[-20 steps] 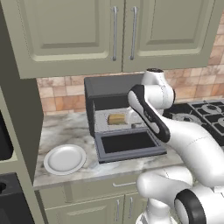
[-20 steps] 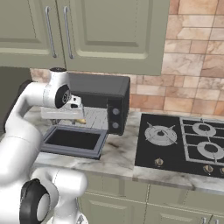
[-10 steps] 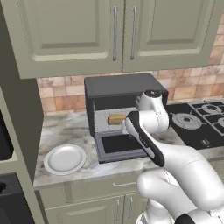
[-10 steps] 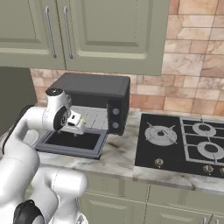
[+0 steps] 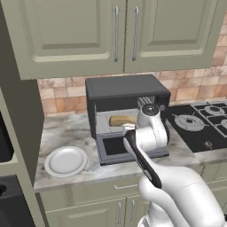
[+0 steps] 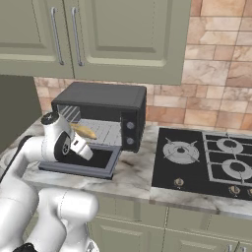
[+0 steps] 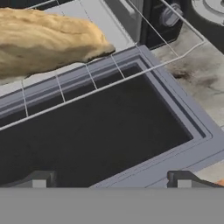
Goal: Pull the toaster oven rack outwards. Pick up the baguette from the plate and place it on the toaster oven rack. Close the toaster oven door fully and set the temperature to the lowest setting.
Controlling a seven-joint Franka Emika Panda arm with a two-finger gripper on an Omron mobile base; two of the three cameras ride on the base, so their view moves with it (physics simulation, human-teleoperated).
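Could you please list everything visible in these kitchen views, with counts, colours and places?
Boxy dark grey toaster oven: one, on the marble counter.
Grey-framed glass oven door: one, folded down open.
Silvery wire oven rack: one, pulled out over the door.
Golden-tan baguette: one, on the rack.
Round white plate: one, empty, left of the oven.
Black gas hob: one, right of the oven.
Olive-green wall cabinets: two doors, above.
White arm's gripper: one, dark fingers open, over the door.
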